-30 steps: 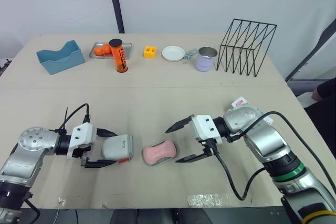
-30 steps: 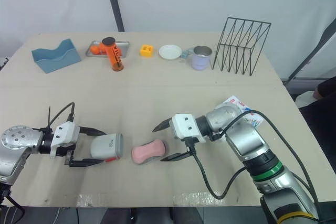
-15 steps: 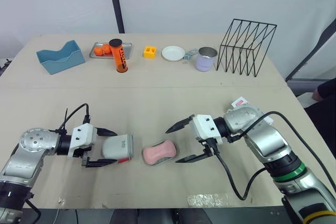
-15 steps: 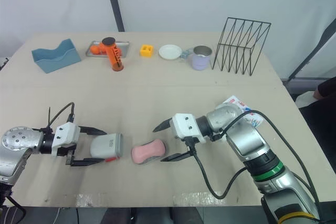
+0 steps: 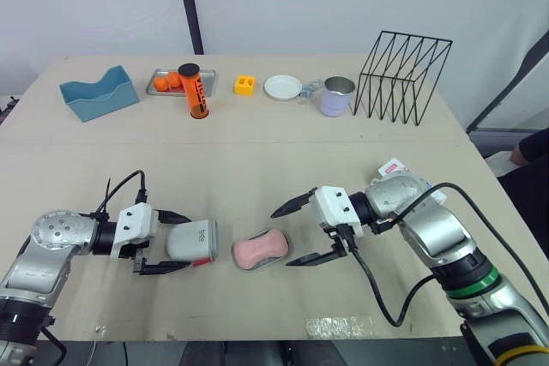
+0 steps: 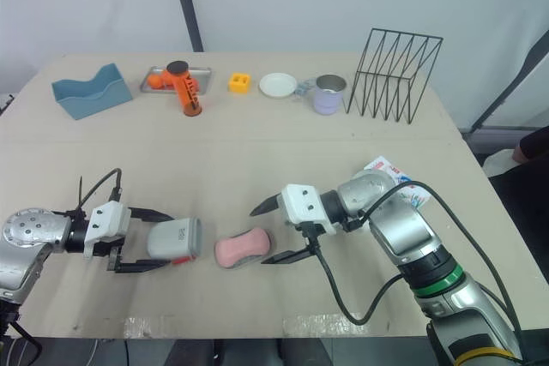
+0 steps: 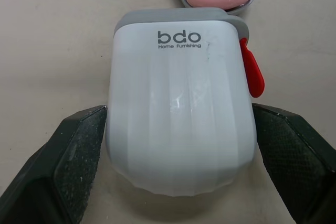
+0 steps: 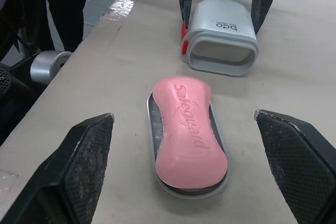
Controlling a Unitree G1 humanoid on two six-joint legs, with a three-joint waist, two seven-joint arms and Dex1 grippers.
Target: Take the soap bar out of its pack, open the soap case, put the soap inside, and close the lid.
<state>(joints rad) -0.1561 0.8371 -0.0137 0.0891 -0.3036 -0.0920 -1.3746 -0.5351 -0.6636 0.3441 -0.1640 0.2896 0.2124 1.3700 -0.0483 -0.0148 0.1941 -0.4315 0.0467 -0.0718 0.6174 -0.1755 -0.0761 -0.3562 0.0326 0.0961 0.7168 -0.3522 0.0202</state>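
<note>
Soap (image 5: 260, 248) lies in its tray (image 8: 151, 129) on the surface (image 5: 274, 152), long axis aimed at the lid (image 5: 192, 241). My left end effector (image 5: 186, 242) clamps the lid, mouth toward the soap. Right end effector (image 5: 281, 237) is spread wide at the soap's far end.

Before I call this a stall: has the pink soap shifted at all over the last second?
No. The pink soap lies where it was, at the same offset from the tape strip at the table's near edge.
</note>
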